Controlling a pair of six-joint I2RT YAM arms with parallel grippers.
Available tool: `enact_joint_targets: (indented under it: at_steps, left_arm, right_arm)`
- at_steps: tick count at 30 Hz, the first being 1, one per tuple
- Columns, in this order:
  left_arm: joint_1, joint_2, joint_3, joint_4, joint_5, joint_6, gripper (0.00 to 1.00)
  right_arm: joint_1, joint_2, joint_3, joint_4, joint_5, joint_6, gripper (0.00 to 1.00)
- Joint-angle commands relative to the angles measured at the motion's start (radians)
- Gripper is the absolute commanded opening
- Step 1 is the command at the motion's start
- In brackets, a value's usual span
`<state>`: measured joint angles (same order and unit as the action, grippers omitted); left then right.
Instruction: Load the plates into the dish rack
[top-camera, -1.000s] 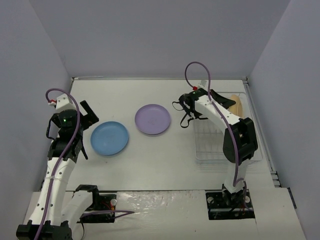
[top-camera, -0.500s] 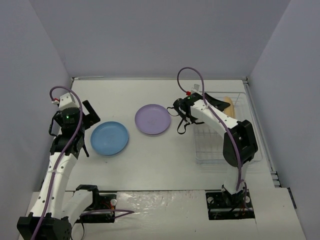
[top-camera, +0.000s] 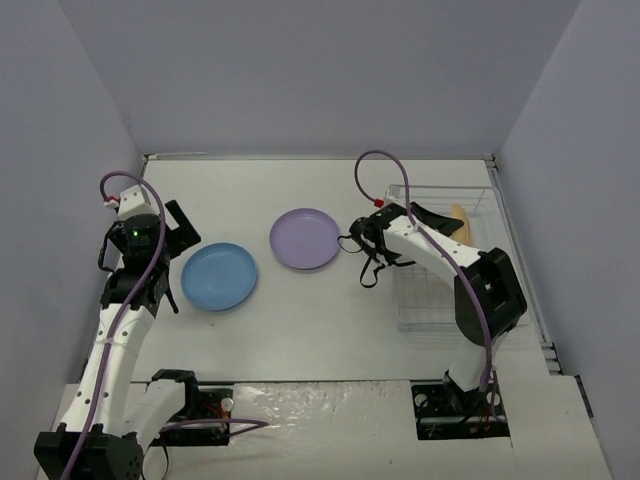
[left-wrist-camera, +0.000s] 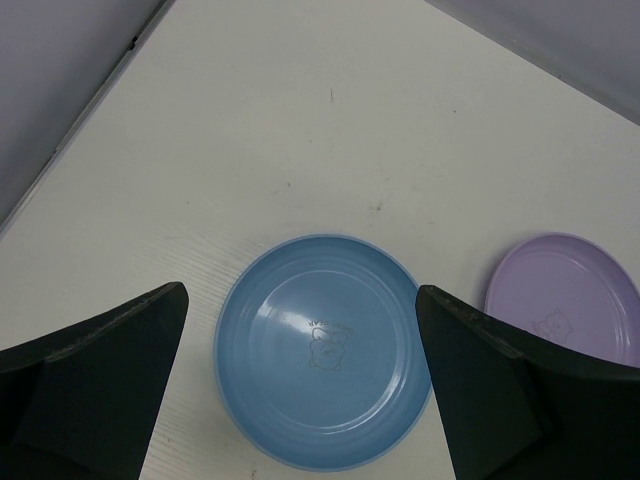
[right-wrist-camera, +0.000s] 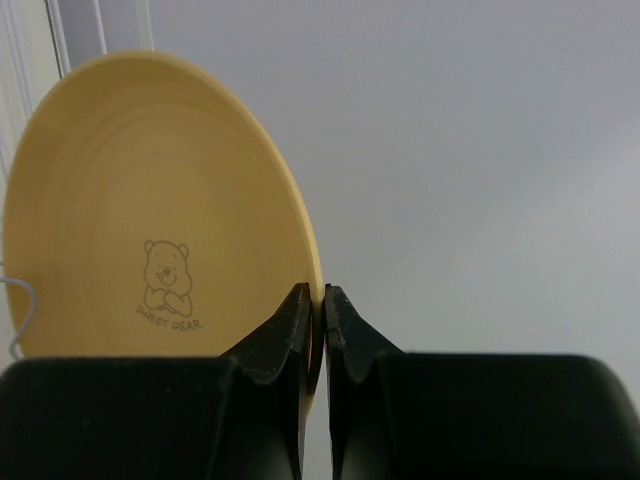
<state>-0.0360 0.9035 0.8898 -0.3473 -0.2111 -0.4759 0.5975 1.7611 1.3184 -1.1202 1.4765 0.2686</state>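
The blue plate (top-camera: 219, 276) lies flat on the table at the left, and also shows in the left wrist view (left-wrist-camera: 322, 375). The lavender plate (top-camera: 305, 238) lies flat at the middle, and also shows in the left wrist view (left-wrist-camera: 565, 300). My left gripper (top-camera: 176, 256) is open and empty, just left of and above the blue plate, with the plate in view below, between its fingers (left-wrist-camera: 100, 380). My right gripper (top-camera: 447, 222) is shut on the rim of the orange-yellow plate (right-wrist-camera: 150, 200), holding it on edge over the far end of the clear wire dish rack (top-camera: 450, 290).
Grey walls close in the table at the left, back and right. The rack stands by the right edge of the table (top-camera: 300, 340). A rail (top-camera: 545, 345) runs along the right side.
My right wrist has come a little nearer, with the orange-yellow plate still in the jaws over the rack. My left arm has shifted slightly and then held still.
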Motion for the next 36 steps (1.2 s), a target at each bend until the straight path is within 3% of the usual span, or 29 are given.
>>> enact_joint_targets:
  at_steps: [1,11,24,34,36]
  left_arm:
    - [0.005,0.006,0.056,0.062,-0.007,0.005,0.97]
    - [0.005,0.023,0.058,0.065,-0.011,0.005,0.97]
    - [0.005,0.02,0.058,0.06,-0.024,0.008,0.97]
    - [0.004,0.013,0.055,0.062,-0.043,0.01,0.97]
    - [0.005,0.014,0.055,0.062,-0.045,0.009,0.97]
  right_arm:
    - [0.007,-0.049,-0.019,-0.057,0.141,0.061,0.0]
    - [0.036,-0.074,-0.073,-0.056,0.17,0.024,0.05]
    - [0.045,-0.052,0.004,-0.057,0.195,-0.11,0.15]
    - [0.088,-0.06,-0.069,-0.06,0.036,-0.046,0.1]
    - [0.088,-0.071,-0.092,-0.061,0.018,-0.014,0.02]
